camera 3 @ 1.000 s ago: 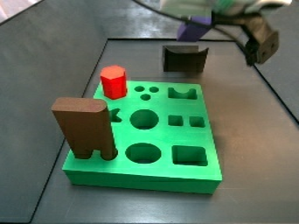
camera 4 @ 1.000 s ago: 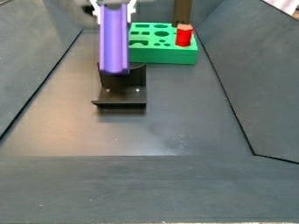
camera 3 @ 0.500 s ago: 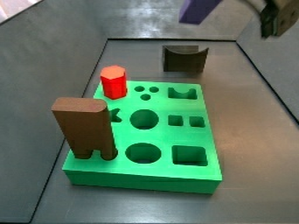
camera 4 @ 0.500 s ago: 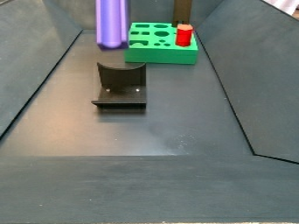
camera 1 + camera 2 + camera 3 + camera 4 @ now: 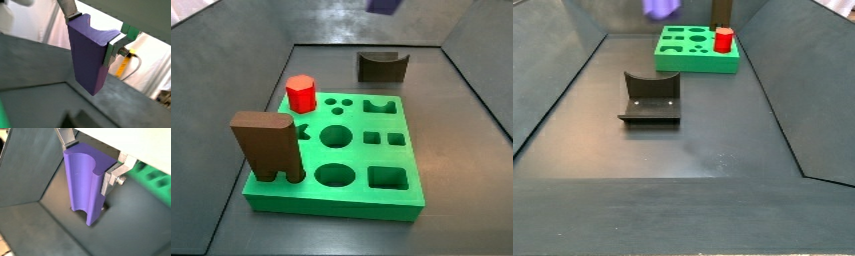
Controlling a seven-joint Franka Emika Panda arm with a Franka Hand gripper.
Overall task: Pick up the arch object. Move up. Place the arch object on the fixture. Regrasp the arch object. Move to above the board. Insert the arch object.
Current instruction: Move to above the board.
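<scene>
The purple arch object (image 5: 87, 55) hangs lengthwise between the silver fingers of my gripper (image 5: 92, 32), its notched end up between the pads; both wrist views show this (image 5: 83, 183). My gripper (image 5: 89, 163) is shut on it, high above the floor. In both side views only the block's lower tip shows at the upper edge (image 5: 385, 5) (image 5: 660, 7), and the gripper itself is out of frame. The dark fixture (image 5: 381, 66) (image 5: 649, 98) stands empty on the floor. The green board (image 5: 338, 185) (image 5: 694, 62) lies beyond it, and part of it shows in a wrist view (image 5: 152, 175).
A red hexagonal peg (image 5: 301, 93) (image 5: 723, 40) and a tall brown block (image 5: 265, 145) (image 5: 722, 12) stand in the board. Sloped dark walls (image 5: 567, 80) border the floor on both sides.
My gripper has moved up and sideways with the arch object, from just above the fixture to nearly out of both side views. The fixture and board have not moved.
</scene>
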